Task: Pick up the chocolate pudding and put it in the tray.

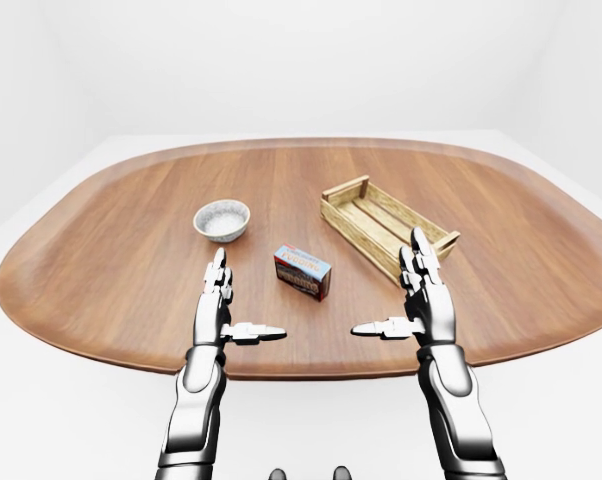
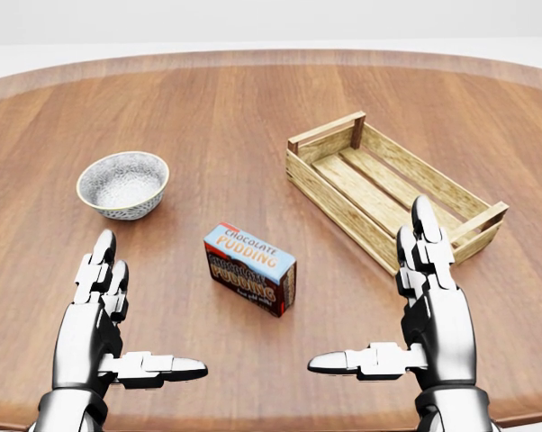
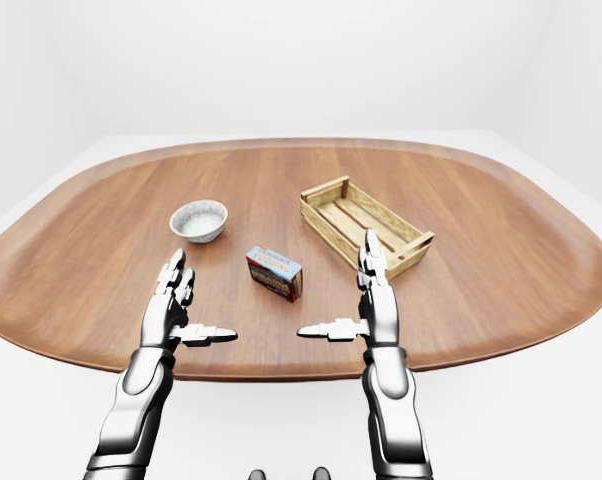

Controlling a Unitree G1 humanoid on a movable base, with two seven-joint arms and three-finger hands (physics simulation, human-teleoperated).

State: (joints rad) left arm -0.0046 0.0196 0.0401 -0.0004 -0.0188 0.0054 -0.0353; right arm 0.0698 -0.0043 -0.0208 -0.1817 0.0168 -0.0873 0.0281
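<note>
Chocolate pudding (image 2: 250, 268) between both robot hands

A blue, brown and red pudding box (image 2: 249, 268), pale wooden tray (image 2: 343, 201), speckled grey-white bowl (image 2: 122, 184) and reddish-brown woodgrain counter (image 2: 226, 126) are seen.

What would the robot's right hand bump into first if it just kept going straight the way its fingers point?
Probably the wooden tray. The right hand is open, fingers pointing up the head view, their tips overlapping the tray's near corner. Depth is unclear, so it might pass above the rim.
</note>
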